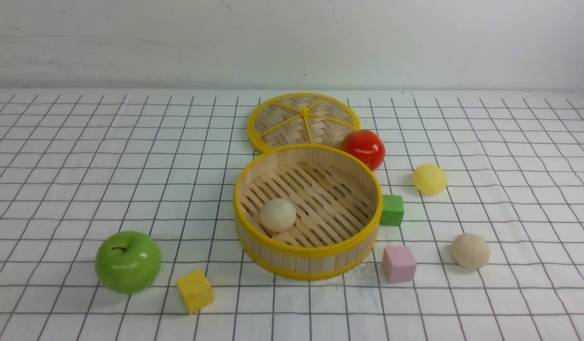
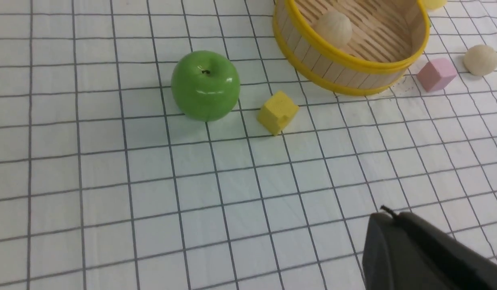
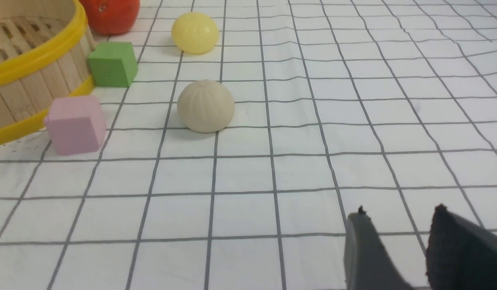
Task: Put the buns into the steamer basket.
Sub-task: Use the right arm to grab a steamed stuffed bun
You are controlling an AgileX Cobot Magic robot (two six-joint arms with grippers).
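The steamer basket (image 1: 308, 251) stands mid-table, with one cream-beige bun (image 1: 278, 214) on its slatted floor. A pale yellow bun (image 1: 429, 179) lies on the cloth to the basket's right, and a second cream-beige bun (image 1: 470, 250) lies nearer, at the front right. Neither gripper shows in the front view. My left gripper (image 2: 393, 215) is shut and empty above bare cloth, well short of the basket (image 2: 353, 68). My right gripper (image 3: 399, 213) is open and empty, some way short of the cream-beige bun (image 3: 206, 106), with the yellow bun (image 3: 195, 32) beyond it.
A green apple (image 1: 128, 261) and a yellow cube (image 1: 195, 291) lie front left of the basket. A pink cube (image 1: 398, 264) and a green cube (image 1: 392, 210) sit against its right side. A red tomato (image 1: 363, 148) and the woven lid (image 1: 304, 121) lie behind it.
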